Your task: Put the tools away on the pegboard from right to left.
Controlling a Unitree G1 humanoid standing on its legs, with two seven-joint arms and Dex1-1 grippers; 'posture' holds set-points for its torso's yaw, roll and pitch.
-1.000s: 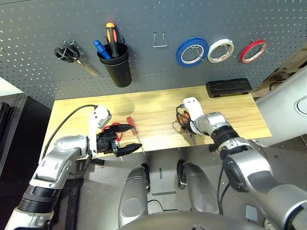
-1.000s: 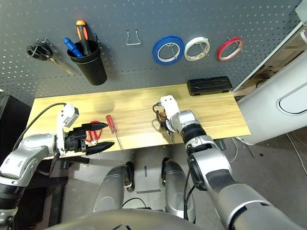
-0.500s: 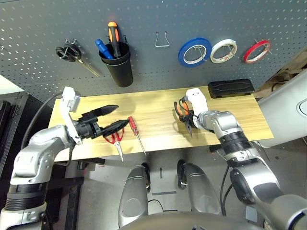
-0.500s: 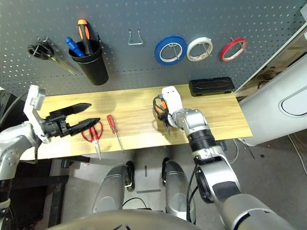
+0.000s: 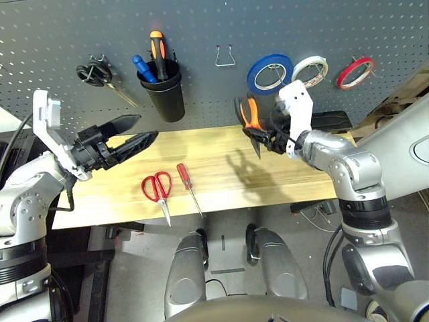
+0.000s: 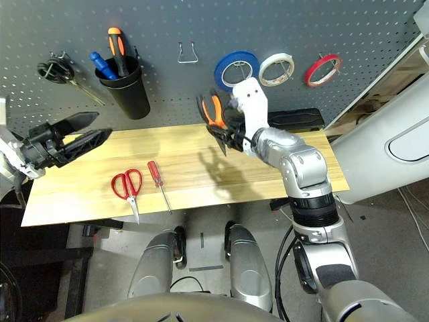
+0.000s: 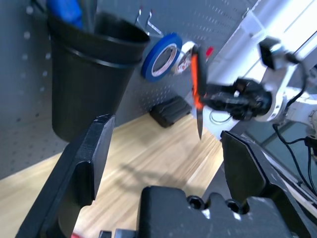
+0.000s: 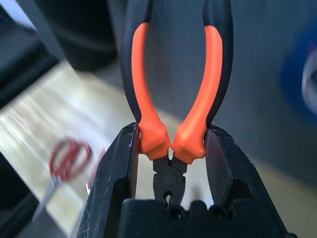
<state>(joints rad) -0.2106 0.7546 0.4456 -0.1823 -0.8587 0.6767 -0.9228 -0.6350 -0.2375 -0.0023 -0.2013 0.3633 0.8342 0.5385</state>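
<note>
right pincer [image 8: 171, 148] grips pliers [image 5: 249, 115]; no readable writing

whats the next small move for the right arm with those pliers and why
Probably carry the pliers up and left to the empty metal hook on the pegboard. The right gripper is shut on them, handles up, off the table, and the red tape ring already hangs at the far right, so the pliers seem next.
</note>
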